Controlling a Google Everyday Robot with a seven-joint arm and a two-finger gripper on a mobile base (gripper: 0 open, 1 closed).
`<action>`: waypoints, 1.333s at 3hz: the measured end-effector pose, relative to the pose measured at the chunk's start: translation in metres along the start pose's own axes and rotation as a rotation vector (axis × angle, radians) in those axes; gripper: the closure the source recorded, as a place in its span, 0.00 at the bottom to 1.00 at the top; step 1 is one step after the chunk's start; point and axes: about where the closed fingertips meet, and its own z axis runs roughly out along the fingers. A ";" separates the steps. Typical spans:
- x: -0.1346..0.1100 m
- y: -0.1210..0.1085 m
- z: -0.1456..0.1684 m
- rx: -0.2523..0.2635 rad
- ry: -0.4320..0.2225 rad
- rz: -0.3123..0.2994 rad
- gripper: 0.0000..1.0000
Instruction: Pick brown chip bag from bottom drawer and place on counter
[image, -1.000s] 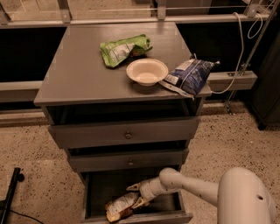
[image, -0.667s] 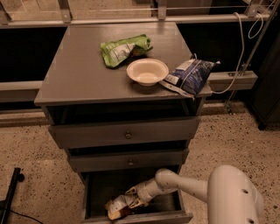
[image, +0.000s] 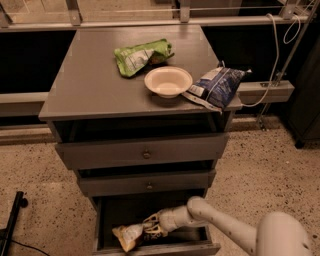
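A speckled terrazzo floor was seen around a grey three-drawer cabinet, which stood in front of a dark recess. The cabinet was topped by a flat, matte grey surface, wider than the drawers beneath it. From the lower right corner a white, rounded robot arm was stretched leftward into the bottom drawer. This lowest, deepest box was pulled out, with its dark interior exposed. The two upper drawers were each fitted with a small round knob, and a dark gap was shown above each.

Three things were laid on the surface. A crinkled dark blue foil bag was set at the right edge, partly overhanging it. A crumpled green foil bag was placed toward the back. A shallow cream round bowl was set between them, touched on its right by the blue bag.

Inside the bottom drawer, toward its front left, a crinkled brown chip bag with a tan end and a white label panel was lying. The pincer was positioned at the bag's brown right end. It was pressed together.
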 end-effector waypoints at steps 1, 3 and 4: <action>-0.071 -0.020 -0.060 0.157 -0.177 -0.137 1.00; -0.172 -0.015 -0.168 0.311 -0.203 -0.377 1.00; -0.226 -0.018 -0.211 0.364 -0.049 -0.538 1.00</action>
